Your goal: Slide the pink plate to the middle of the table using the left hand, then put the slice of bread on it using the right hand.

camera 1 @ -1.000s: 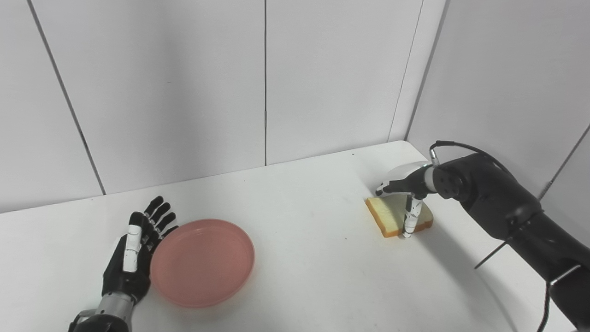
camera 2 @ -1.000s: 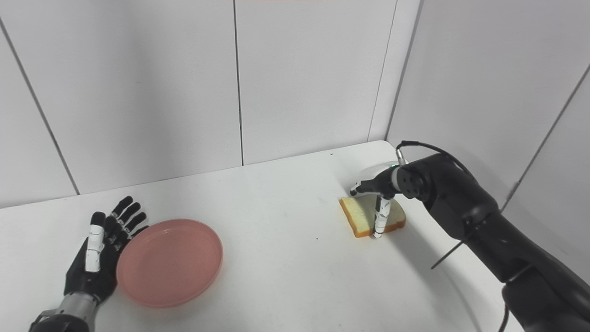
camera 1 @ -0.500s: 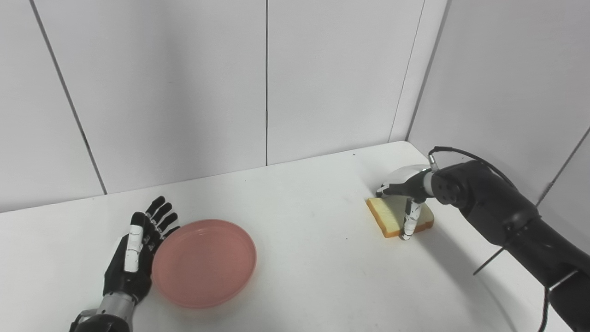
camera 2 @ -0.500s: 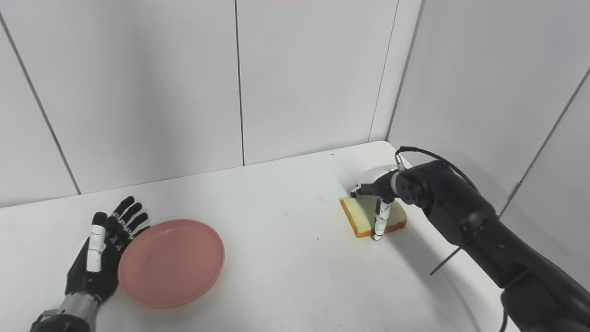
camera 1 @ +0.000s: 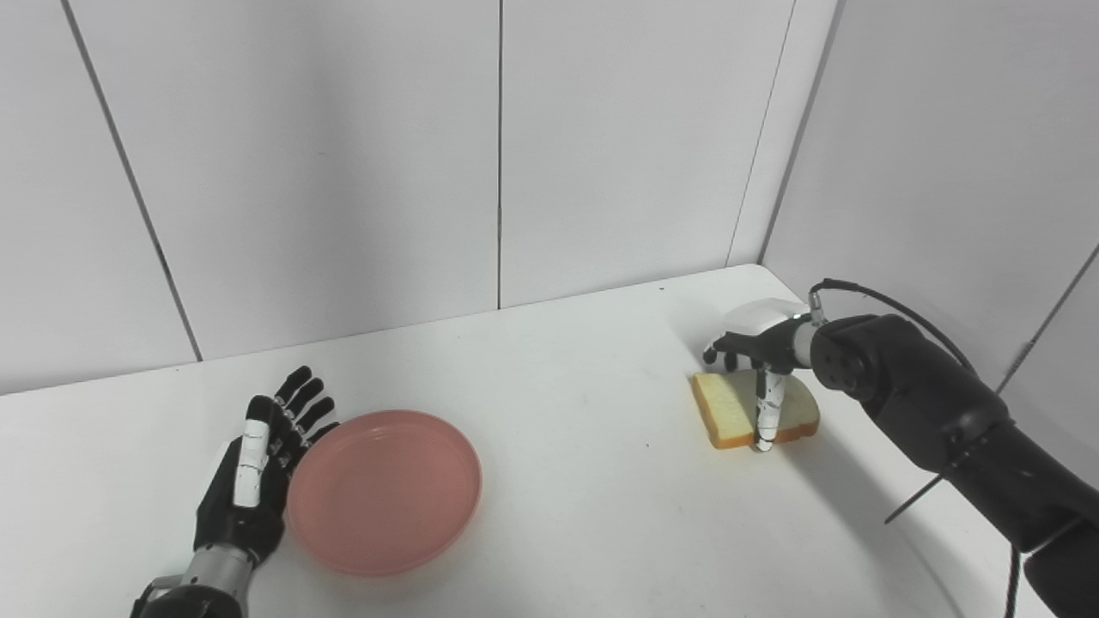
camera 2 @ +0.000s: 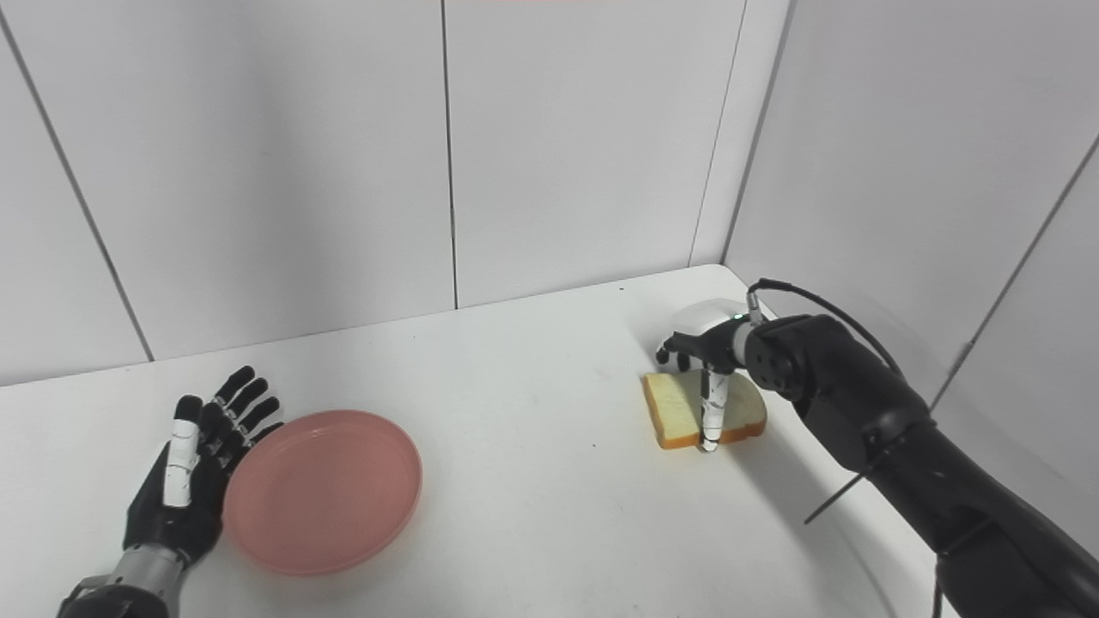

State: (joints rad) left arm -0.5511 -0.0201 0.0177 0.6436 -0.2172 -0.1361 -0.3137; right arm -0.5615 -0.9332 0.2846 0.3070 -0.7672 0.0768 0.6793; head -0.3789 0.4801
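The pink plate (camera 1: pixel 384 492) lies flat on the white table (camera 1: pixel 584 463), left of the middle. My left hand (camera 1: pixel 253 481) rests open beside the plate's left rim, fingers spread and pointing away from me, palm toward the plate. At the right lies the slice of bread (camera 1: pixel 728 414), flat on the table. Over it hangs my right hand (camera 1: pixel 760 356): its thumb (camera 1: pixel 766 412) stands down at the slice's near edge, and its fingers curl down at the far edge. The hand straddles the bread, which is not lifted.
Grey wall panels close the table at the back and along the right, just behind the bread. A cable (camera 1: pixel 867 292) loops off my right wrist. Bare tabletop lies between plate and bread.
The camera has shifted slightly. My right hand's fingers have curled downward over the far edge of the bread and the forearm has dropped a little. Left hand and plate hold still.
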